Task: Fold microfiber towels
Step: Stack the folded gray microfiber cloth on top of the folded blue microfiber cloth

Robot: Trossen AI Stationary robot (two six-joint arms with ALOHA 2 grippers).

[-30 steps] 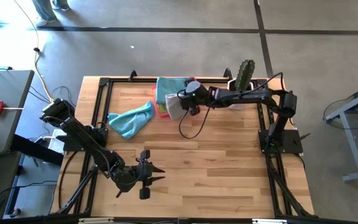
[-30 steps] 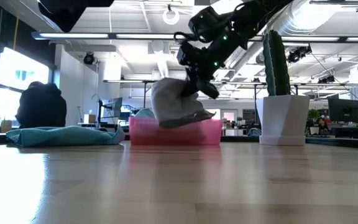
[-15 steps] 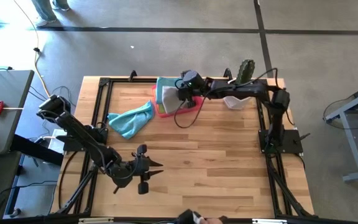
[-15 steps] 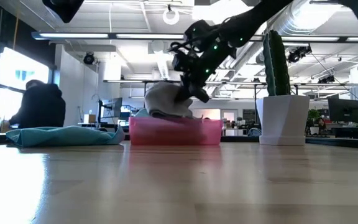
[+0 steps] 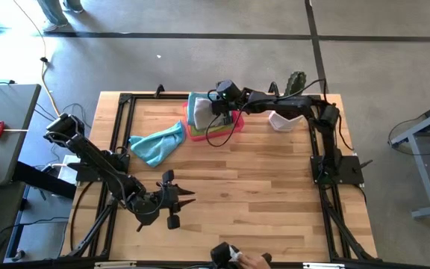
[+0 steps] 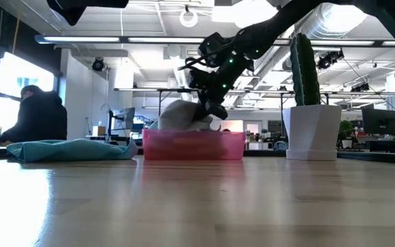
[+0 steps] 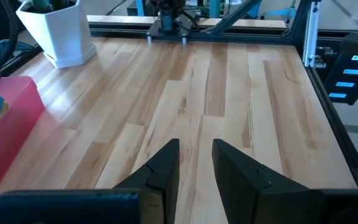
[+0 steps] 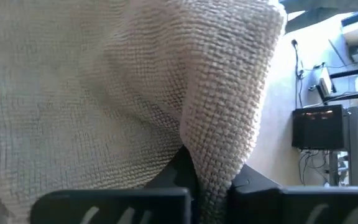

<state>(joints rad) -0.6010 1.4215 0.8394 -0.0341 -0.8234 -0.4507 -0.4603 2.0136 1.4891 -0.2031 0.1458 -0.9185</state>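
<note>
A grey microfiber towel (image 5: 202,113) lies bunched on top of the pink tray (image 6: 192,145) at the table's far middle, and fills the right wrist view (image 8: 104,87). My right gripper (image 6: 209,113) is shut on it just above the tray. A teal-blue towel (image 5: 157,142) lies crumpled on the table left of the tray, and another teal one (image 5: 200,99) sits at the tray's far side. My left gripper (image 7: 195,163) hovers open over bare wood near the front edge (image 5: 181,200), with nothing between its fingers. My right gripper pinches a fold of the grey towel (image 8: 219,155) between its two fingers. It comes slanting down from the table's right side. The towel's bulk (image 6: 178,116) rests in a heap on the tray below the fingers, slack.
A cactus (image 6: 304,68) in a white pot (image 5: 282,119) stands right of the tray, under my right arm. A person's hand (image 5: 239,258) shows at the table's near edge. Bare wood lies between the tray and my left gripper.
My right gripper has carried the grey towel toward the table's far side and down. The towel hung at the tray's near edge and now rests in a heap on the tray.
</note>
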